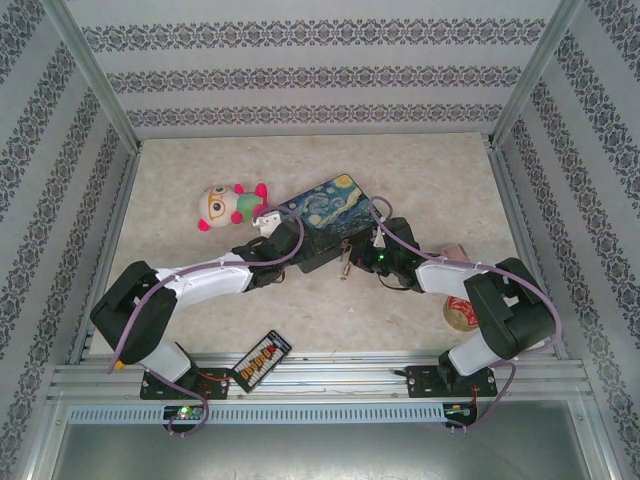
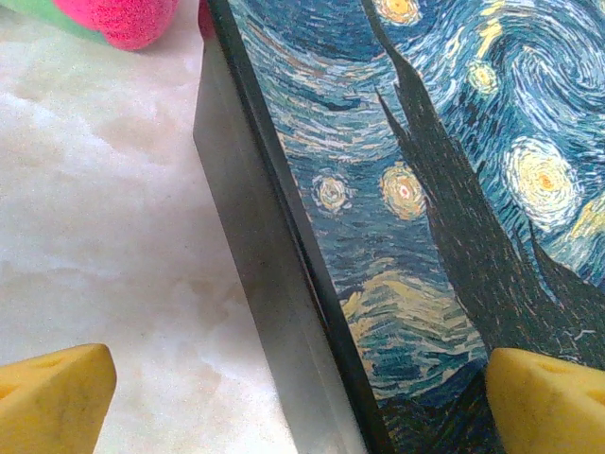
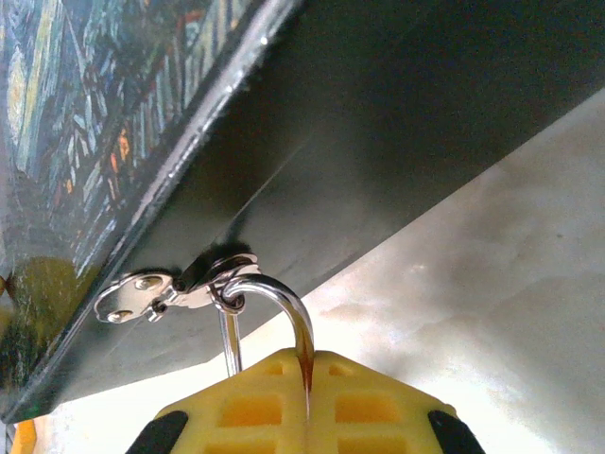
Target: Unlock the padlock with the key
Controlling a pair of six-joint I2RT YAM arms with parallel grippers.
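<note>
Left gripper [image 2: 301, 402]: my jaws stand wide apart, one yellow fingertip [image 2: 57, 397] over the table [image 2: 104, 236], the other over the painted lid of the box [image 2: 425, 189]. Right gripper [image 3: 307, 369]: my jaws are closed together, pinching the silver shackle of the padlock [image 3: 281, 298], which is looped through the hasp [image 3: 142, 293] on the box's dark side wall.

Starry-night printed tin box [image 1: 325, 212] at frame centre. Pink-green plush toy [image 1: 228, 205] just left of it. At box lower edge, tiny brass-coloured padlock [image 1: 343, 265], right gripper [image 1: 352, 257] beside it.
</note>
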